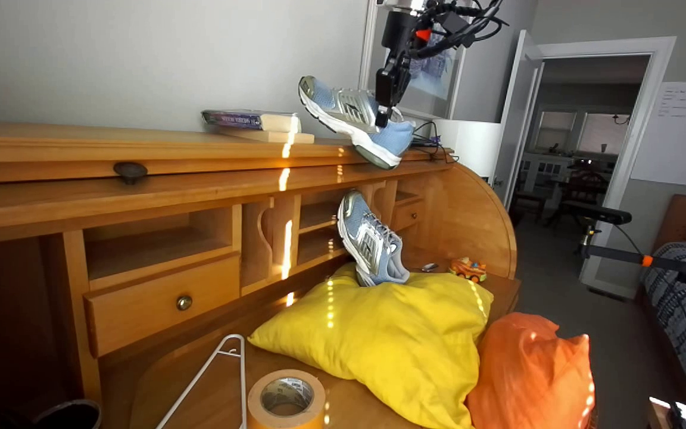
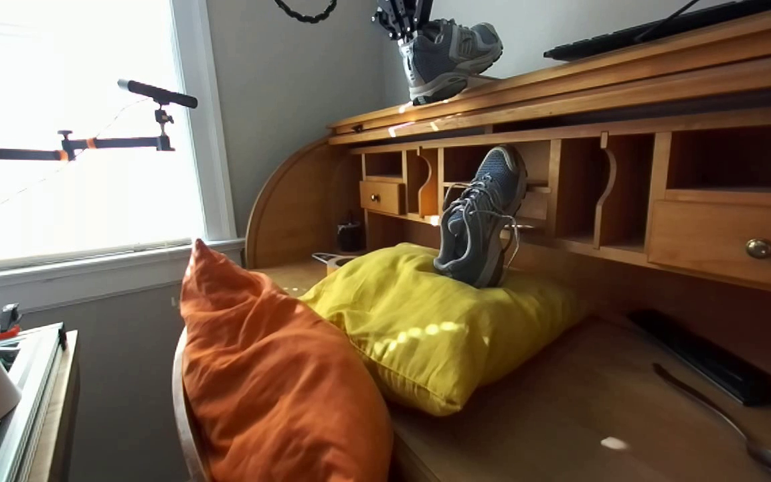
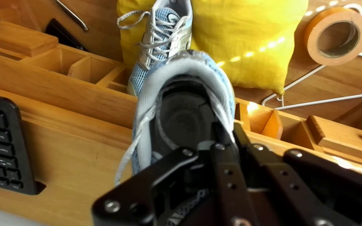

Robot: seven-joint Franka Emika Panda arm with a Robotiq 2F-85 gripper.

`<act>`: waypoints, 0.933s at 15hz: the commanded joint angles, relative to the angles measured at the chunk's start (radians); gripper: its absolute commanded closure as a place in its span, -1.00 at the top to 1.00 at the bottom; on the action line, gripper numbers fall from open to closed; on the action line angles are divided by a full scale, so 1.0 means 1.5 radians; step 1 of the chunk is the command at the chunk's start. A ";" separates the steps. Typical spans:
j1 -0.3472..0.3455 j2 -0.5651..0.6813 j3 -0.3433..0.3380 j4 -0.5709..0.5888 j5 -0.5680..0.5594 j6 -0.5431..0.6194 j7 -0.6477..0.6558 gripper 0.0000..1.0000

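A light blue and grey running shoe [image 1: 334,104] hangs tilted at the edge of the desk's top in both exterior views. My gripper [image 3: 230,127] is shut on one side of its collar, one finger inside the opening and one outside. Seen from the wrist, the shoe's heel [image 3: 187,64] points away from the gripper and the dark insole [image 3: 185,113] shows. Below it, a matching shoe [image 2: 486,207] with loose laces leans toe-up on a yellow pillow [image 1: 390,333], against the cubbyholes. Whether the held shoe touches the desk's top cannot be told.
The wooden roll-top desk [image 1: 319,179] carries books [image 1: 242,122] and a keyboard [image 3: 2,147] on top. An orange pillow [image 2: 272,375] stands beside the yellow one. Lower down lie a tape roll [image 1: 286,417], a white hanger [image 1: 200,372], a toy car [image 1: 468,270] and a spoon [image 2: 707,402].
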 commanded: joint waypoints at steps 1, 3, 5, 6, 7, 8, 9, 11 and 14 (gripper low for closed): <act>-0.006 0.049 -0.001 0.076 -0.003 -0.030 0.001 -0.96; -0.006 0.069 -0.001 0.099 -0.003 -0.030 0.001 -0.96; -0.006 0.090 0.000 0.126 -0.005 -0.032 0.004 -0.96; -0.006 0.100 0.000 0.137 -0.006 -0.030 0.006 -0.96; -0.006 0.109 0.000 0.146 -0.006 -0.026 0.007 -0.96; -0.006 0.118 0.000 0.153 -0.007 -0.021 0.006 -0.96; -0.005 0.126 0.000 0.163 -0.010 -0.022 0.009 -0.96; -0.007 0.138 0.001 0.182 -0.003 -0.030 0.001 -0.96; -0.007 0.153 0.005 0.209 0.004 -0.035 -0.010 -0.96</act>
